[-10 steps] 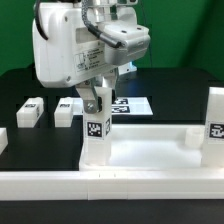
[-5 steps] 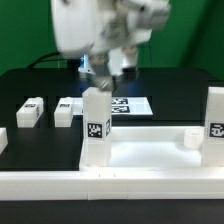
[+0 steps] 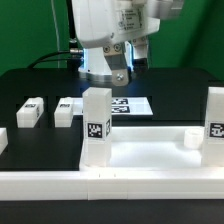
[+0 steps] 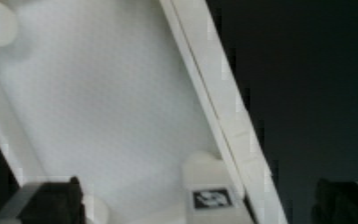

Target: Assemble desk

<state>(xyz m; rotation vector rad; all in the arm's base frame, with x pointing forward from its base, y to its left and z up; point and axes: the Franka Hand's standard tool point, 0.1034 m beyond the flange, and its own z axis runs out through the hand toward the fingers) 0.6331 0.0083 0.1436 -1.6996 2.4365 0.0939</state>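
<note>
Hovering above upright leg (image 3: 96,125) at tabletop (image 3: 150,152) corner: tool (image 4: 202,198), jaws wide apart, empty.

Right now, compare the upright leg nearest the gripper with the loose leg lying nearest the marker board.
The upright leg is planted on end on the tabletop; the lying leg rests flat on the black table, off the tabletop. The upright leg shows its tag low on its near face; the lying leg shows its tag on its upper side. Both are white blocks with black-and-white tags.
</note>
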